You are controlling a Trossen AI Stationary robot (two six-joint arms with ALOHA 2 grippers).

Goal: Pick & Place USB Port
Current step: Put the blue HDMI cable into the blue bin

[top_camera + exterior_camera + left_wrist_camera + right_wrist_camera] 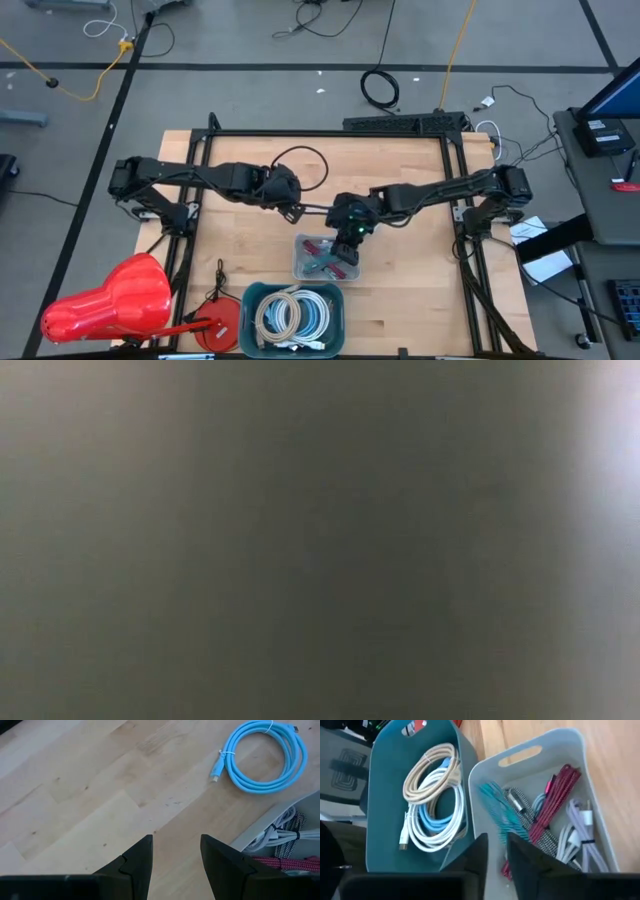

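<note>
Step in hand, as I judge it: the right gripper [497, 841] lets go of one USB cable into the grey bin [520, 756].

- USB cables: loose tangle in the grey bin, just in from the middle of one worktop edge. The teal bin touches it on the edge side and holds coiled cables [432, 795].
- Doing it well: spread the fingers wider so the cable drops free. Keep away from the bin wall. Lift slowly, since neighbours may drag along.
- Right arm pose: reaches in from its worktop edge, wrist tipped down, gripper over the grey bin. Fingers have a narrow gap with nothing between them.
- Left gripper [176, 842]: waits mid-worktop, high over bare wood, fingers spread and empty. A blue coil [265, 757] lies on the wood ahead of it, just beside the grey bin's corner.
- Low view shows nothing usable.
</note>
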